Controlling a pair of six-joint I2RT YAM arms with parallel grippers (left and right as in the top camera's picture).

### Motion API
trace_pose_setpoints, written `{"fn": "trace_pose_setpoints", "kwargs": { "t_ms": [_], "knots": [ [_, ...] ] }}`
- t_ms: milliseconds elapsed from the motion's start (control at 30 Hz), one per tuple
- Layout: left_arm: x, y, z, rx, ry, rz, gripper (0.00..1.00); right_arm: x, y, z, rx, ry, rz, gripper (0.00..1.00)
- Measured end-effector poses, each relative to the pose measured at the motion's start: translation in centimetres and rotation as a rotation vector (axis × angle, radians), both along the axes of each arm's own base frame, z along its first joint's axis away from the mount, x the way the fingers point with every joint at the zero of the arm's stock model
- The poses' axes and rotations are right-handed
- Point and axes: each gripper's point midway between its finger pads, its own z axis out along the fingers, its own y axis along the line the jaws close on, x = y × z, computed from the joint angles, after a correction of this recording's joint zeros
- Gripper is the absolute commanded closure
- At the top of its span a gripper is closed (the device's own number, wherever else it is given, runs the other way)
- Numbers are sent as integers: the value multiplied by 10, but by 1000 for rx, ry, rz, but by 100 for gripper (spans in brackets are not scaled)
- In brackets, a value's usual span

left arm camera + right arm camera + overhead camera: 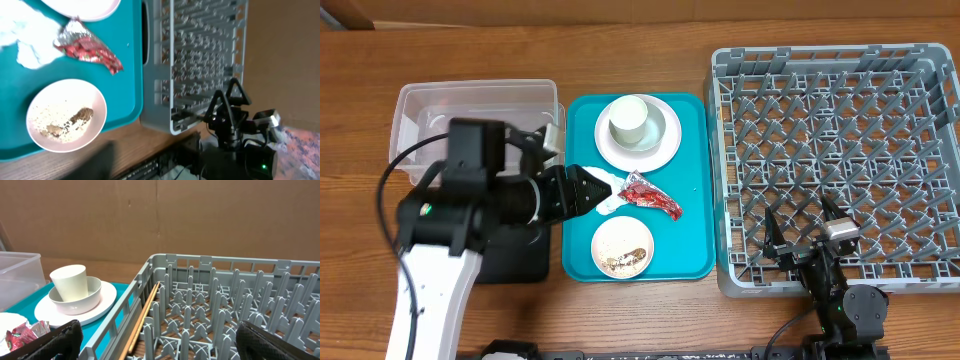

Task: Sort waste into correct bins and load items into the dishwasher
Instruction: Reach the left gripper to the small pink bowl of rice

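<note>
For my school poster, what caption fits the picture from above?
Left gripper hovers over the teal tray by a crumpled tissue and a red wrapper, grey dish rack alongside.

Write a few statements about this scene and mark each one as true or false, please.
1. The right gripper is open, over the grey rack. True.
2. The red wrapper lies inside the rack. False: it lies on the teal tray.
3. A cup stands in the bowl on the white plate. True.
4. The small dish beside the wrapper is clean. False: it holds food scraps.
</note>
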Motion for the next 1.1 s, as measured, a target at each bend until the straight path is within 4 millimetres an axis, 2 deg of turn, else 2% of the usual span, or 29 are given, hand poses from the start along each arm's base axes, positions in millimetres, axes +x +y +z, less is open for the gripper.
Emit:
{"fn": "trace_pose_setpoints", "kwargs": {
  "t_ms": [100, 233, 433, 533, 600, 700, 900, 1100],
  "knots": [
    [0, -13, -15, 26, 52, -47, 96, 0, 0, 0, 0, 0, 0, 0],
    [-9, -35, -40, 144, 102, -101, 96, 0, 0, 0, 0, 0, 0, 0],
    [-25, -80, -70, 352, 56, -163, 95, 0, 0, 0, 0, 0, 0, 0],
    [-30, -94, -83, 435, 29, -169, 80, 0, 0, 0, 0, 0, 0, 0],
    [-33, -101, -94, 496, 17, -166, 74, 0, 0, 0, 0, 0, 0, 0],
    [-34, -105, -110, 583, 9, -163, 69, 0, 0, 0, 0, 0, 0, 0],
    [-28, -102, -148, 726, 39, -152, 71, 0, 0, 0, 0, 0, 0, 0],
    [-21, -94, -177, 831, 73, -140, 71, 0, 0, 0, 0, 0, 0, 0]
  ]
}}
